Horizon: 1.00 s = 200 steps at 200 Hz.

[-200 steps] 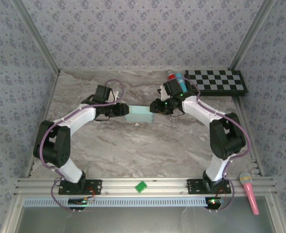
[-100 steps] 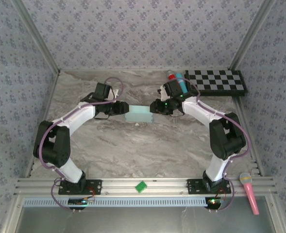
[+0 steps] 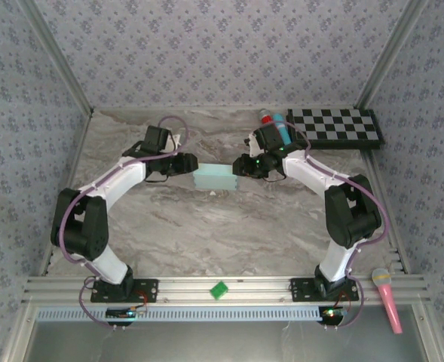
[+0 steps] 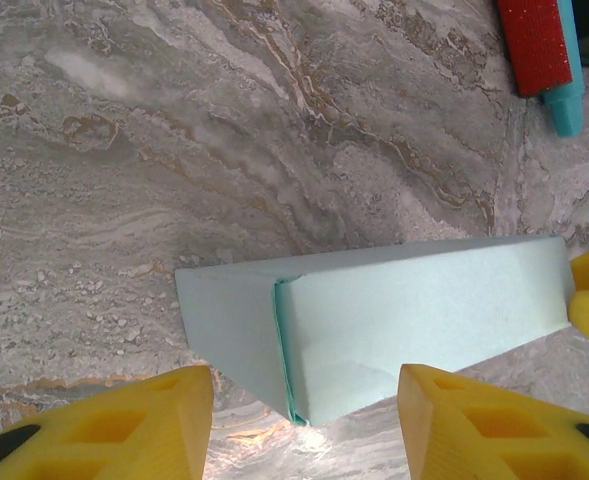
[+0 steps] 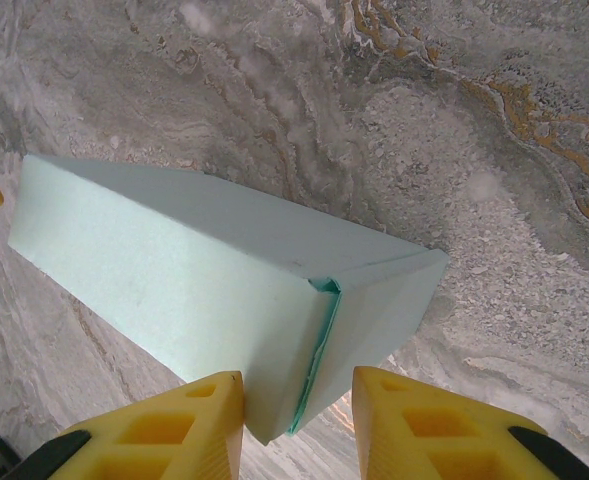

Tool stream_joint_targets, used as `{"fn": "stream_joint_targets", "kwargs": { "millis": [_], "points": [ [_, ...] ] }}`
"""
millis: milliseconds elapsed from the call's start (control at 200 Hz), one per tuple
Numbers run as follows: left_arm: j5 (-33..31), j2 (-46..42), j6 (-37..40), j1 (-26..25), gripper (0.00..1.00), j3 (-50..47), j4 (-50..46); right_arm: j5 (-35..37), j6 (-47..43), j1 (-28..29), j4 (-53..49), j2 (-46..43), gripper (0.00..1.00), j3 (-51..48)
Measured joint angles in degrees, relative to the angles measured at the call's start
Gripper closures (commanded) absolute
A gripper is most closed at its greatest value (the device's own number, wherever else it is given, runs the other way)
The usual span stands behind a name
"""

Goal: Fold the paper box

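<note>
On the far half of the table (image 3: 206, 234), we are flanking the paper box (image 3: 213, 178), seemingly folded shut, left pincer (image 4: 304, 390) and right pincer (image 5: 296, 385) both parted, clamping nothing.

— Overhead view?
— Fixed high above and behind both arm bases, tilted down and forward. Far enough off to take in the whole grey marbled tabletop (image 3: 229, 226).
— And the wrist pair?
— Riding on each wrist, pointed steeply down, very near the surface. Aimed from opposite ends at the pale aqua card box (image 4: 404, 310).
— Shared ground?
— That box and the marble round it, across all three. Between overhead and left wrist, also the red glittery tube (image 4: 539, 45) lying near the black-and-white checkerboard (image 3: 335, 127).
</note>
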Motion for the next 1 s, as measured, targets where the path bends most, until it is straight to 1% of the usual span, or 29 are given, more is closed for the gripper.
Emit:
{"fn": "stream_joint_targets", "kwargs": {
  "millis": [165, 455, 745, 999],
  "points": [
    [0.24, 1.81, -0.37, 0.0, 0.51, 0.33, -0.02, 0.0, -0.24, 0.07, 0.0, 0.11, 0.65, 0.0],
    [0.48, 1.9, -0.42, 0.0, 0.53, -0.72, 0.04, -0.07, -0.44, 0.17, 0.02, 0.55, 0.66, 0.02],
    [1.14, 1.07, -0.87, 0.11, 0.54, -3.85, 3.72, 0.0, -0.9, 0.17, -0.04, 0.83, 0.66, 0.0],
    [1.11, -0.22, -1.25, 0.11, 0.54, -6.1, 6.03, 1.66, -2.12, 0.57, -0.59, 0.94, 0.66, 0.52]
  ]
}}
